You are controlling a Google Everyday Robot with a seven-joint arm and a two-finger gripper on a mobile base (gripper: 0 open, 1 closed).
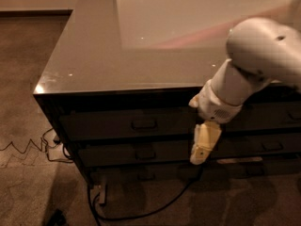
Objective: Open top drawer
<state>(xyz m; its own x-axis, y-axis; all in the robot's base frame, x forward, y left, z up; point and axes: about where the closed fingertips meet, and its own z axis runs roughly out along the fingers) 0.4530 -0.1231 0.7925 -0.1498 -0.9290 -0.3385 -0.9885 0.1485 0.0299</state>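
The top drawer [108, 125] is the uppermost dark glossy front of the low cabinet, and it sits flush and closed. Its small metal loop handle [144, 124] is at its centre. My gripper [203, 147] hangs cream-coloured from the white arm [254, 55], pointing down. It is in front of the drawer fronts, to the right of the handle and a little below it, level with the second drawer. It holds nothing that I can see.
The cabinet has a glossy grey top [117, 55] and two slimmer drawer fronts [117, 153] below. Black cables [141, 214] and a power strip [54, 147] lie on the brown carpet at the cabinet's left front. Open carpet [23, 79] lies to the left.
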